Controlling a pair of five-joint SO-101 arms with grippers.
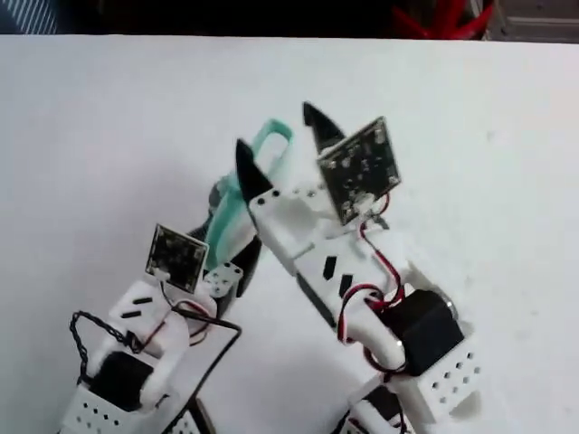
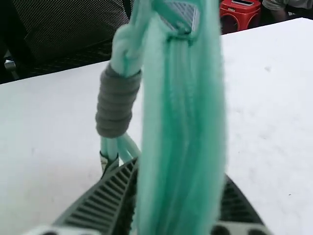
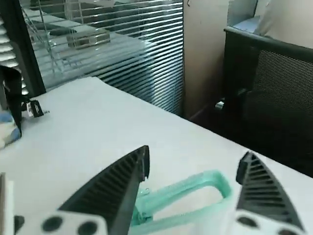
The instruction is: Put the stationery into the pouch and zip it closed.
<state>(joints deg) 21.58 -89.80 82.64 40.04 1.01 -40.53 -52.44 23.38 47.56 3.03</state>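
Green and soft, the pouch (image 1: 228, 226) is pinched tight in the left end effector (image 2: 173, 186), near the middle of the white surface (image 1: 109, 136). This likely keeps it steady. The right end effector (image 3: 195, 155) is spread wide over the pouch's loop (image 3: 215, 177), maybe to grab it.

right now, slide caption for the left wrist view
Left end effector clamped on the green pouch, white table behind.

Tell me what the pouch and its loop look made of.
The pouch seems to be soft teal fabric with a matte finish: it shows lengthwise folds and no shine. The loop looks smoother and slightly glossy, perhaps plastic or a coated strap, and it holds a stiff arch.
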